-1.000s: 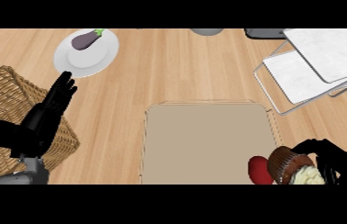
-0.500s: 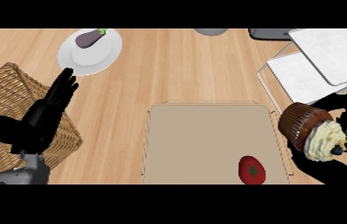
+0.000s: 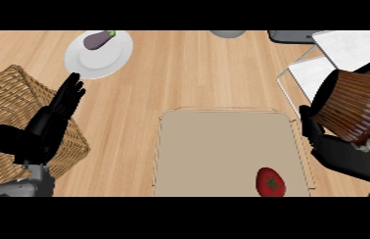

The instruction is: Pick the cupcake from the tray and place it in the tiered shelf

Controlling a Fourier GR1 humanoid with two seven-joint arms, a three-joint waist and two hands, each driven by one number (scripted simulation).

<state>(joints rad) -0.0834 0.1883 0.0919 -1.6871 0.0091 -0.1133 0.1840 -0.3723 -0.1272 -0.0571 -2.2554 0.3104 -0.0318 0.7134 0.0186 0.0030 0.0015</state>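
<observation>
My right hand (image 3: 334, 150) is shut on the cupcake (image 3: 345, 107) at the right edge, holding it above the tray's right side. Only the brown ribbed wrapper shows, tilted, close to the view. The beige tray (image 3: 224, 150) lies in the lower middle with a red tomato (image 3: 271, 182) near its front right corner. The tiered shelf (image 3: 329, 61), white with a grey frame, stands at the upper right, just beyond the cupcake. My left hand (image 3: 51, 120) rests open at the left, fingers up, over the wicker basket.
A wicker basket (image 3: 22, 93) sits at the left edge. A white plate (image 3: 101, 57) with a purple eggplant (image 3: 99, 39) is at the upper left. A grey round object (image 3: 227, 33) is cut by the top edge. Bare wooden counter lies between plate and shelf.
My right hand has carried the cupcake higher and toward the shelf, so it looms larger. The tomato stays on the tray. The left hand has not moved.
</observation>
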